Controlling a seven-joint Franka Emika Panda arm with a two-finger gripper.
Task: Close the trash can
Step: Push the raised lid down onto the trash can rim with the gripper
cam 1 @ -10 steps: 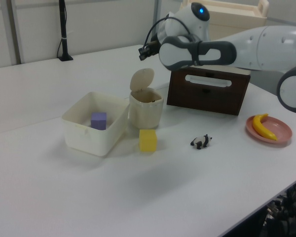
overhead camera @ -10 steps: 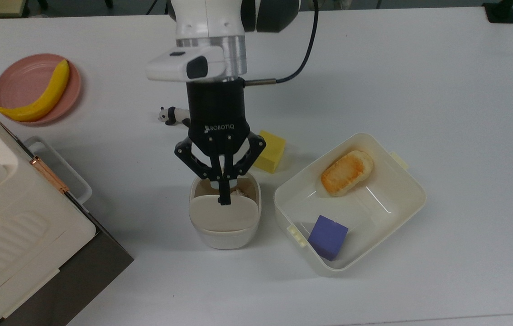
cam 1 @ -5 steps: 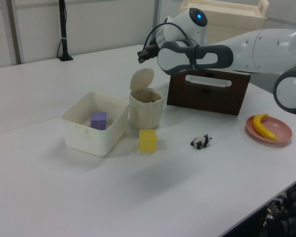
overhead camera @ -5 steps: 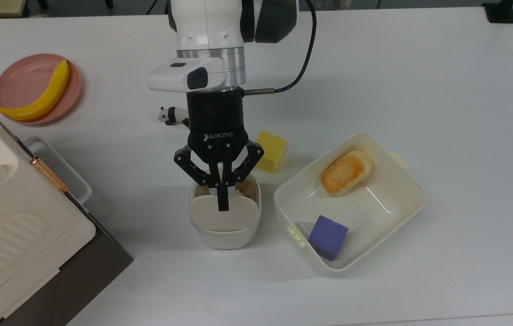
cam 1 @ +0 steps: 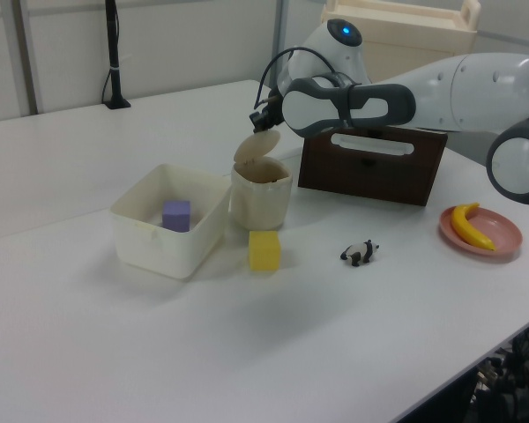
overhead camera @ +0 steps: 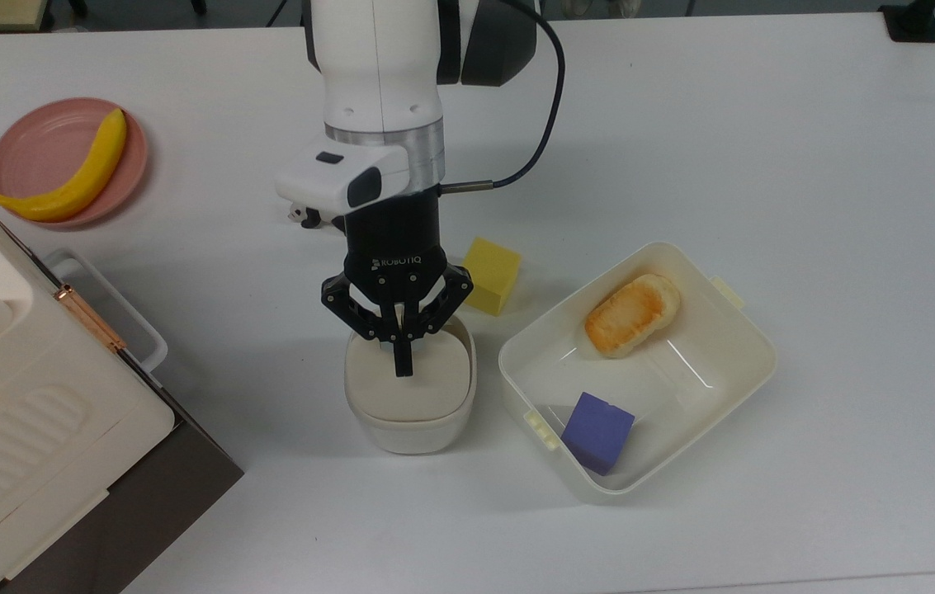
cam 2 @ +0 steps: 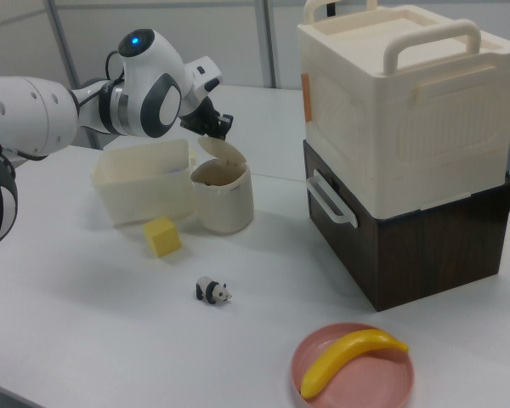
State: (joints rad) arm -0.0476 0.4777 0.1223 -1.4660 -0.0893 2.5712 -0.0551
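While the gripper (overhead camera: 403, 363), fingers pressed together, bears on the half-lowered lid (overhead camera: 408, 388) of the trash can (overhead camera: 409, 433), push straight down, staying off the hinge.

In the top view, the trash can (overhead camera: 409, 404) stands between the appliance (overhead camera: 30, 412) on the top view's left and the tub (overhead camera: 731, 388) on the top view's right. The cube (overhead camera: 493, 275) lies just beyond the trash can, toward the top view's top. The banana (overhead camera: 75, 172) rests on the plate (overhead camera: 30, 148) at the top view's far left.
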